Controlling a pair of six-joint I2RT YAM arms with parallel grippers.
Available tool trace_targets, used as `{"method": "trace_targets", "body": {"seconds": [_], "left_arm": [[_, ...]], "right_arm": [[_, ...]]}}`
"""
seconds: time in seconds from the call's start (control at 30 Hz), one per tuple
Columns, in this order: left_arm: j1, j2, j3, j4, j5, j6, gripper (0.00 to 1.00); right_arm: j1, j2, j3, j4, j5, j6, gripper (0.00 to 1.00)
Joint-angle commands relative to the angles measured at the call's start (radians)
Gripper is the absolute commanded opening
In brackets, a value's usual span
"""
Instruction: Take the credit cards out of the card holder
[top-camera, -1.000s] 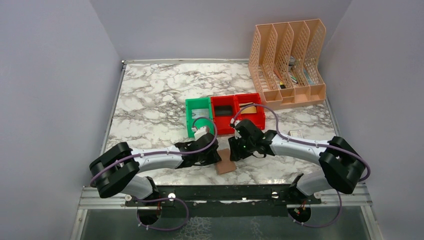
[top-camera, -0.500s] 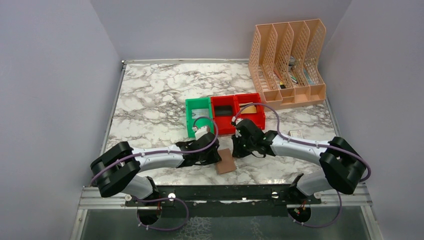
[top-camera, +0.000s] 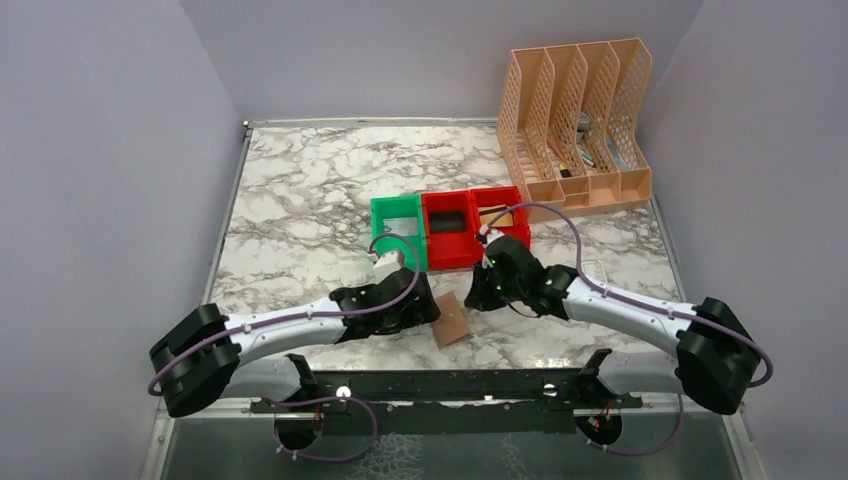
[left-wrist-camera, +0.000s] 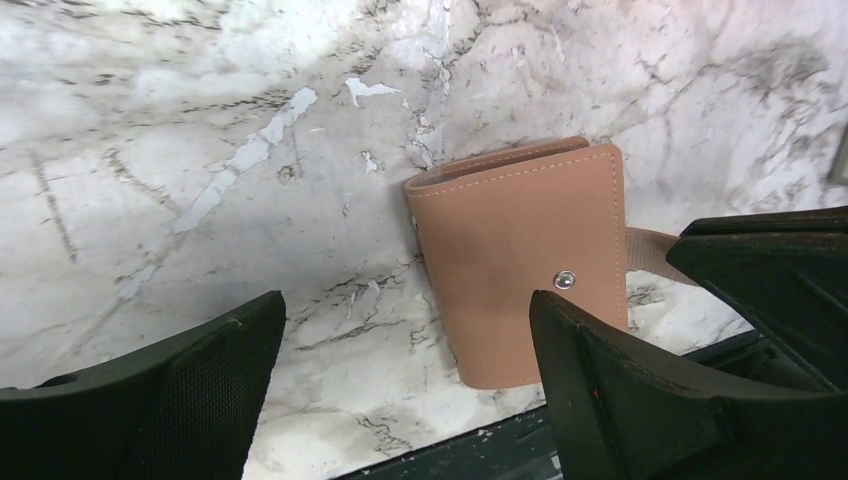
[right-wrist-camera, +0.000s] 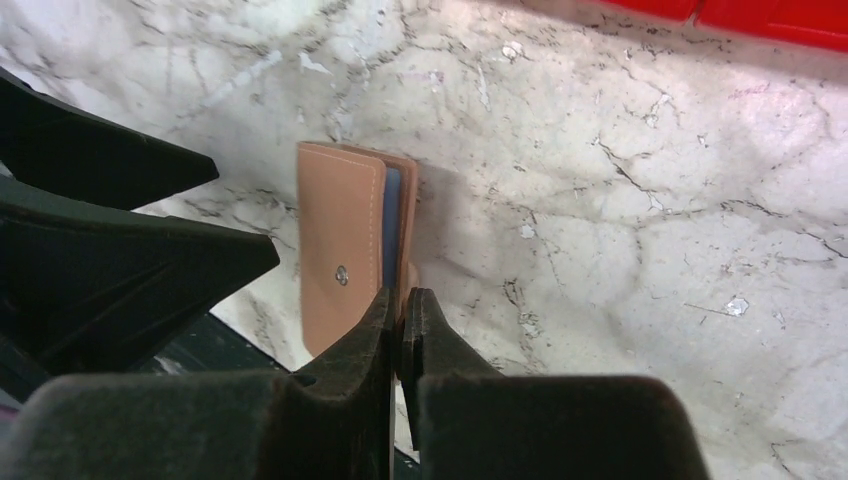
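Observation:
The brown card holder (top-camera: 452, 320) lies folded on the marble near the front edge, snap stud up (left-wrist-camera: 520, 260). Its blue lining shows at the open edge (right-wrist-camera: 392, 215); no credit cards can be made out inside it. My left gripper (left-wrist-camera: 405, 320) is open just left of the holder, one finger (left-wrist-camera: 600, 370) over its near corner (top-camera: 425, 310). My right gripper (right-wrist-camera: 402, 300) is shut on the holder's thin brown closing strap (left-wrist-camera: 650, 250) at its right side (top-camera: 480, 297). A tan flat piece (top-camera: 500, 218) lies in the right red bin.
A green bin (top-camera: 398, 232) and two red bins (top-camera: 447, 245) stand in a row just behind the grippers. A peach file rack (top-camera: 575, 125) sits at the back right. A small white box (top-camera: 592, 267) lies behind my right arm. The black front rail (top-camera: 450, 385) is close.
My left gripper has opened and let go of the holder. My right gripper has closed on the strap. Both arms' rear sections shifted outward and lower.

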Motion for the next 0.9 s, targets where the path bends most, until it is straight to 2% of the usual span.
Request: {"method": "trace_targets", "body": {"seconds": [0.0,0.23,0.5,0.87], "left_arm": [[0.003,-0.112,-0.02,-0.069,-0.093,0.004,0.99],[0.021,-0.258,-0.015,-0.163,-0.168,0.018,0.99],[0.043,-0.387,-0.023,-0.233,-0.202,-0.006,0.99],[0.045,-0.462,-0.04,-0.272,-0.228,-0.034,0.99]], "right_arm": [[-0.002,-0.065,0.041,0.01,-0.037,0.038,0.01],[-0.002,-0.084,0.065,0.097,-0.153,0.094,0.01],[-0.002,0.029,0.095,0.19,-0.293,0.115,0.01],[-0.002,0.018,0.103,0.21,-0.311,0.131,0.01]]}}
